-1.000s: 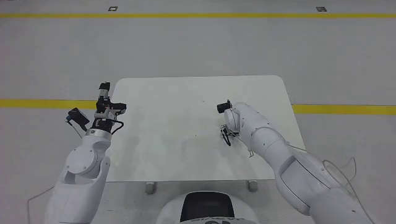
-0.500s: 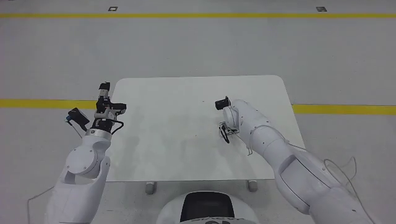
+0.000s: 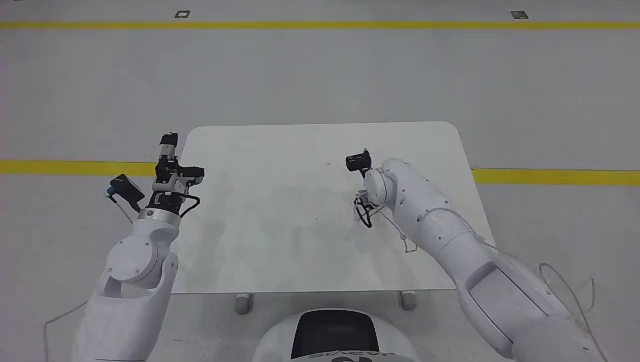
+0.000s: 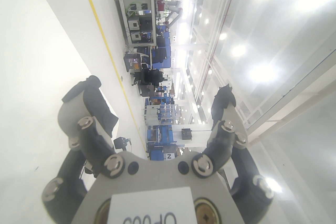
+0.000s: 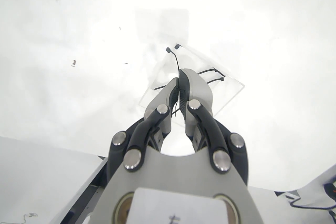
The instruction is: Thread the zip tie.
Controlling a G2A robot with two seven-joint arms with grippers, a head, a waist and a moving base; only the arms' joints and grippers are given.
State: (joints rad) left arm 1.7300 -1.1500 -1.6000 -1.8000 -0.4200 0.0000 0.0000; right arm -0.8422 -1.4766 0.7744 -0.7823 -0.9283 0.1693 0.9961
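My right gripper [image 5: 179, 78] is shut on a thin black zip tie [image 5: 176, 59]; the strap runs out past the fingertips to its small square head. It hangs just above a clear plastic sheet [image 5: 231, 88] on the white table, where a few more black zip ties [image 5: 214, 70] lie. From above, the right gripper [image 3: 362, 212] sits right of the table's middle. My left gripper [image 3: 180, 157] stands at the table's left edge. It points level, toward the table's far side, and the left gripper [image 4: 157, 86] is open with nothing between its fingers.
The white table [image 3: 280, 162] has small dark specks [image 5: 74, 62] on its surface. Grey floor with yellow lines lies around the table.
The right arm's wrist has shifted slightly toward the table's far side and left, still holding the zip tie. The left arm has not moved.
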